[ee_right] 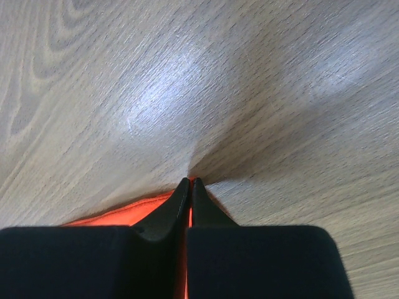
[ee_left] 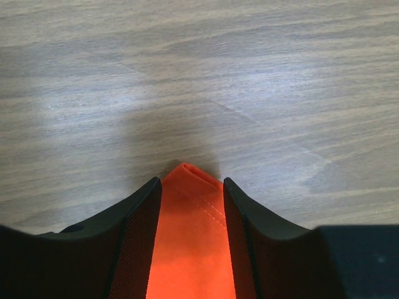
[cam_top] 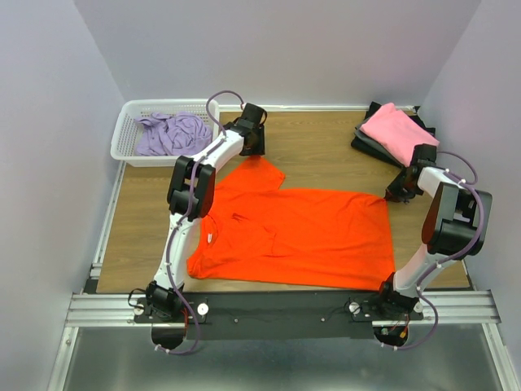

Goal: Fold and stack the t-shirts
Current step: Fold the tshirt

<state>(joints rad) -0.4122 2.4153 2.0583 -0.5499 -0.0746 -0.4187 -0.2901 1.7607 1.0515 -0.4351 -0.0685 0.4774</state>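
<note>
Now one orange t-shirt (cam_top: 301,232): right hand (ee_right: 189,185) tight on it, left hand (ee_left: 191,182) agape.

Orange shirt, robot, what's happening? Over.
Left gripper open, astride sleeve tip. Right gripper shut on orange shirt corner. Shirt flat, partly folded. Nothing lying on it.

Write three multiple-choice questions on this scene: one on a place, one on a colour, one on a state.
1. Where is the lavender t-shirt? A) in the white basket B) on the floor C) on a chair
2. Which colour tops the folded stack? A) orange B) pink C) grey
3. How is the right gripper? A) wide open B) shut on the orange t-shirt C) out of view
Answers: 1A, it lies crumpled inside the lattice walls; 2B, the pink t-shirt lies uppermost; 3B, orange cloth shows in its closed grip.
</note>
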